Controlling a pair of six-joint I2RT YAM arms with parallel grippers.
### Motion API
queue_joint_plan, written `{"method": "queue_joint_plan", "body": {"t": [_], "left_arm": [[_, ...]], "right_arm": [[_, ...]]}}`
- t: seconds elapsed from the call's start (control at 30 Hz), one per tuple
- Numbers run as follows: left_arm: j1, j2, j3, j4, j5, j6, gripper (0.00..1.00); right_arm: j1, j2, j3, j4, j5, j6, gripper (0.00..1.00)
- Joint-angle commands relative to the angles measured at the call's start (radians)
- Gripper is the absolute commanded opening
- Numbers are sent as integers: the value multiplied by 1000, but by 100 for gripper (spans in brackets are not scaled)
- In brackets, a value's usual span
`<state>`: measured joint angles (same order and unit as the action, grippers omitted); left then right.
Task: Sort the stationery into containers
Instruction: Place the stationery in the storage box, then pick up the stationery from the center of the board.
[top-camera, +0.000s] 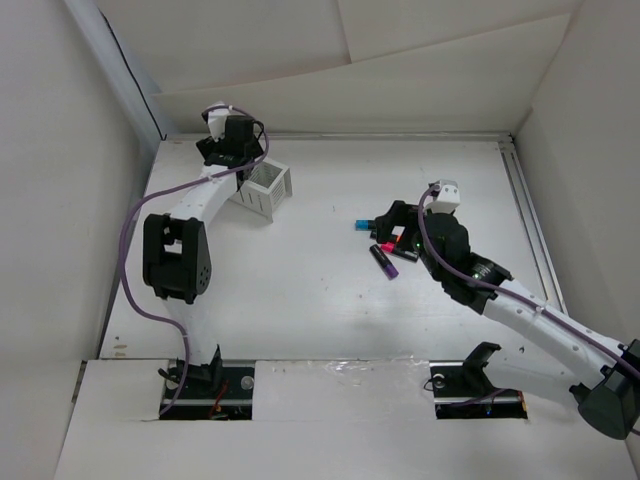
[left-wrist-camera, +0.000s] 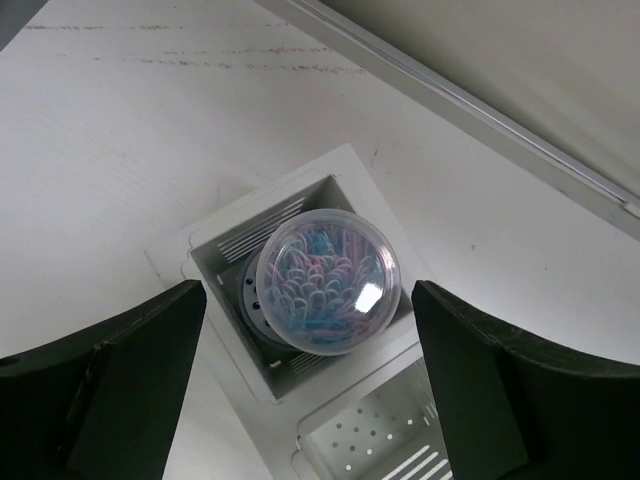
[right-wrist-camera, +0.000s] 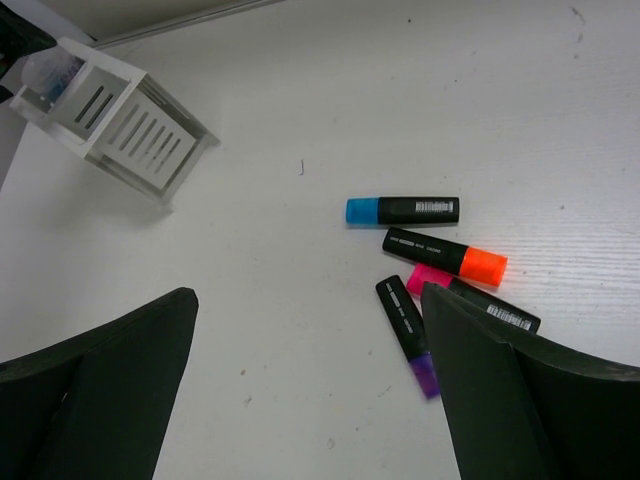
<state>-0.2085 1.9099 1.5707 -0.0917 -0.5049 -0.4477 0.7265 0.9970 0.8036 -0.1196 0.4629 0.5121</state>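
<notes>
The left arm's base (top-camera: 207, 383) and the right arm's base (top-camera: 470, 382) sit at the desk's near edge. From above, the left gripper (top-camera: 238, 162) hangs over one white mesh-walled two-compartment organiser box (top-camera: 266, 188) in the far left corner. The right gripper (top-camera: 386, 228) partly covers the black-bodied markers (top-camera: 384, 260) right of the desk's middle.

The left wrist view adds one clear round tub of coloured paper clips (left-wrist-camera: 326, 280), standing in a compartment between the wide-apart, empty left fingers (left-wrist-camera: 115, 385).

The right wrist view shows four markers lying close together: a blue-capped marker (right-wrist-camera: 402, 210), an orange-capped marker (right-wrist-camera: 445, 255), a pink-capped marker (right-wrist-camera: 428, 277) and a purple-capped marker (right-wrist-camera: 405, 325). The right fingers (right-wrist-camera: 105, 390) are spread and hold nothing.
</notes>
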Motion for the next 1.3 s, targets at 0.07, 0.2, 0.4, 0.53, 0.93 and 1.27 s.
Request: {"method": "queue_joint_plan", "body": {"t": [0.07, 0.2, 0.4, 0.53, 0.93, 1.27], "left_arm": [[-26, -164, -1, 12, -8, 12, 75], [-77, -276, -92, 73, 43, -11, 42], [-357, -403, -336, 196, 92, -34, 21], [-564, -322, -370, 192, 60, -65, 21], [-661, -457, -685, 371, 106, -192, 31], [-634, -683, -891, 448, 195, -221, 35]], "right_arm": [[4, -1, 22, 47, 9, -11, 100], [4, -1, 22, 47, 43, -11, 85], [4, 8, 22, 38, 117, -11, 18], [4, 8, 32, 0, 166, 11, 10], [-122, 152, -58, -28, -110, 65, 84], [-202, 294, -103, -3, -282, 43, 79]]}}
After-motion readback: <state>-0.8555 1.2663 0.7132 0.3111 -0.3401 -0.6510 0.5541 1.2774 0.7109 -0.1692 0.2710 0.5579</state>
